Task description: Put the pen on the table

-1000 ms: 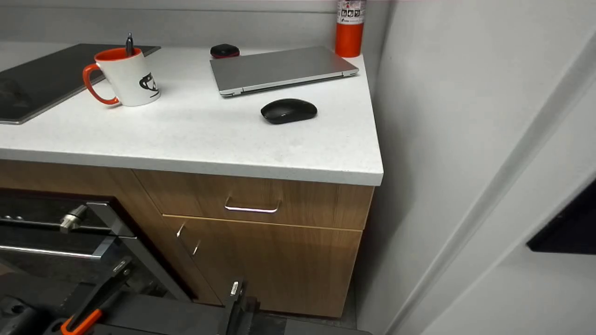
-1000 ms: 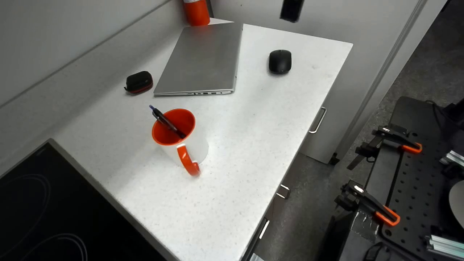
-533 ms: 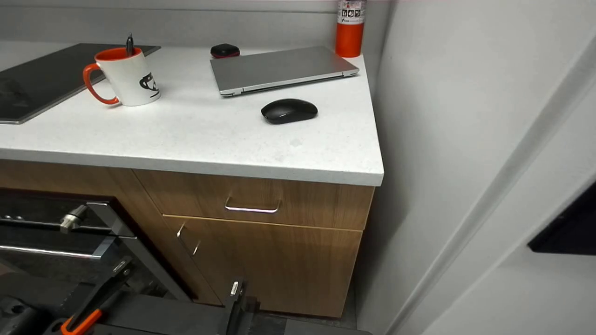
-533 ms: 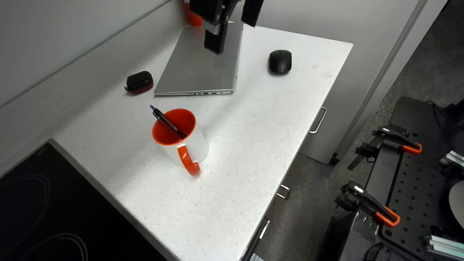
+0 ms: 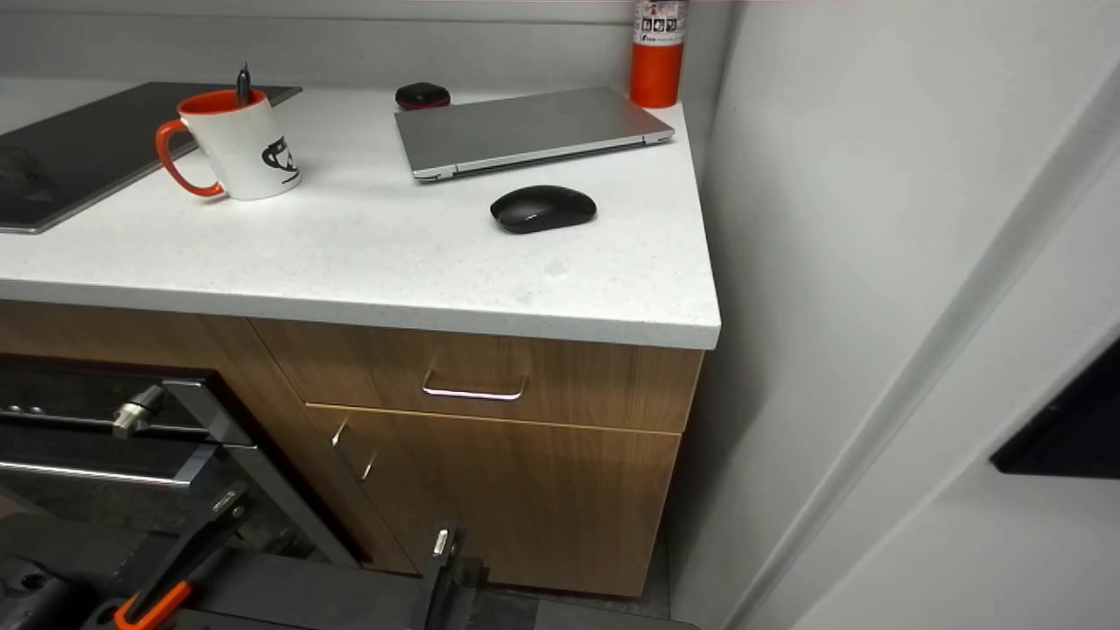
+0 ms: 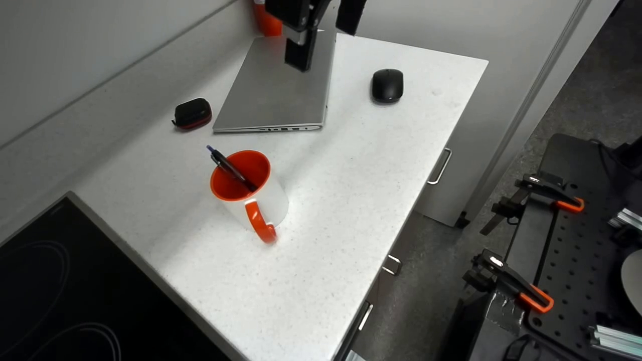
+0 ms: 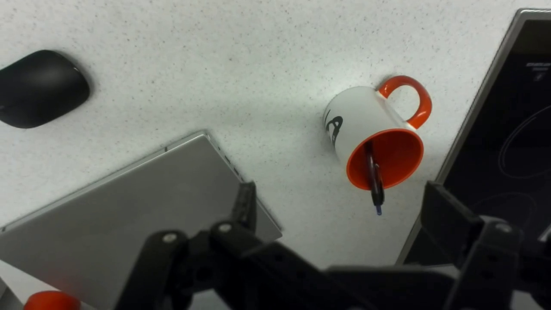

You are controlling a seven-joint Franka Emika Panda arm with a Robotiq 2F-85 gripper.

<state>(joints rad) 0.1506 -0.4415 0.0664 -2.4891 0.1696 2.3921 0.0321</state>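
Observation:
The thin black pen [image 7: 375,178] with a blue tip stands tilted in the white mug [image 7: 359,114] with orange inside and handle. The pen's upper end sticks out over the rim; its lower end is inside the mug. The pen also shows in both exterior views [image 5: 244,85] [image 6: 230,168]. The mug stands on the white table [image 6: 326,225], beside the cooktop. My gripper [image 7: 339,189] is open and empty. In the wrist view the pen's end appears between its spread fingers, apart from both. In an exterior view the gripper [image 6: 323,49] hangs above the laptop, away from the mug.
A closed grey laptop [image 6: 286,85] lies at the back. A black mouse [image 6: 387,85] lies near it, and a small black-red case [image 6: 193,114] sits by the wall. The black cooktop [image 6: 65,291] borders the mug's side. A red cylinder [image 5: 656,70] stands in the corner.
A second ago only one fingertip showed at the top edge of an exterior view. The gripper has moved left over the laptop, then risen very slightly. The pen and mug have not moved.

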